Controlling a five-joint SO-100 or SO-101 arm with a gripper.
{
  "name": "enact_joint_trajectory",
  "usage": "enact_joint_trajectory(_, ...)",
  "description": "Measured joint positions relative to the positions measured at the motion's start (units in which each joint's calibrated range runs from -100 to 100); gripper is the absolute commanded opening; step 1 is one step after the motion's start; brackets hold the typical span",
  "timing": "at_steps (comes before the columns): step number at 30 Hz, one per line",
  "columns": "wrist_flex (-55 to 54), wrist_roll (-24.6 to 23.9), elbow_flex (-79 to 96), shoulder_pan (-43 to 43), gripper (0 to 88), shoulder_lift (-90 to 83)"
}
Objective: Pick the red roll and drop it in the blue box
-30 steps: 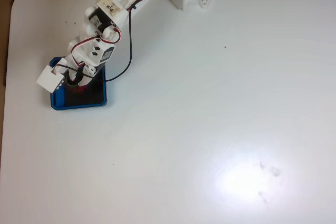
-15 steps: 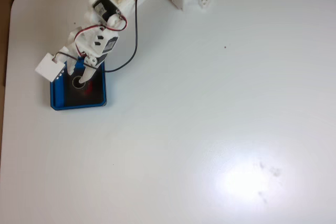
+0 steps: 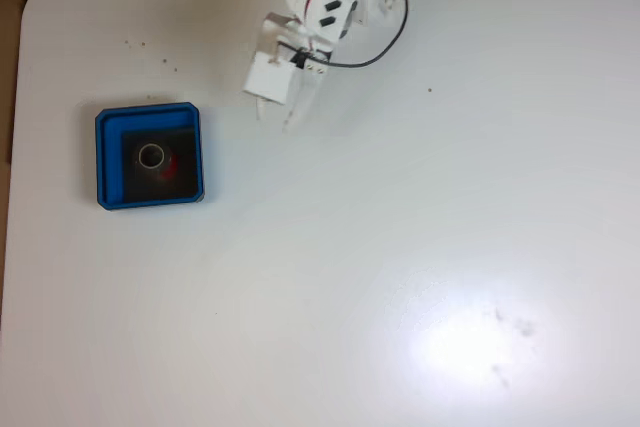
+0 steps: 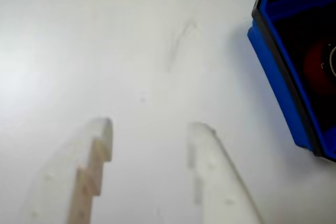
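You're working on a white table (image 3: 400, 247) with a rounded corner at the upper left of the fixed view, where a strip of brown floor or wall shows past the edge. The top is glossy: a bright glare patch sits low and right of centre, with a few faint smudges beside it. Some dark specks lie near the upper left, above the box, and one more speck sits right of the arm.

The box (image 3: 109, 162) rests at the left side of the table, a shallow bright-blue square with rounded corners, a thick rim and a black floor. The roll (image 3: 155, 160) lies inside it, roughly in the middle of the floor. You see its dark hollow core ringed by a pale rim, with red showing on the side toward the right. In the wrist view the box (image 4: 278, 82) fills the right edge, and a blurred red patch of the roll (image 4: 317, 64) shows on the black floor.

The gripper (image 3: 277, 114) hangs over bare table near the top centre, well apart from the box and to its upper right. Its white fingers (image 4: 97, 150) stand spread with clear table between them, holding nothing. Red and black wires loop along the arm (image 3: 330, 2) behind it.
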Motion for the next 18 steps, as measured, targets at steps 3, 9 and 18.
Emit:
enact_joint_trajectory(3,-0.2,0.0,9.7,-4.9,13.2,-10.2)
enact_joint_trajectory(9,-2.1,0.0,24.8,-15.4,13.2,-26.8)
enact_joint_trajectory(18,-14.4,0.0,42.5,-27.9,13.2,-36.8)
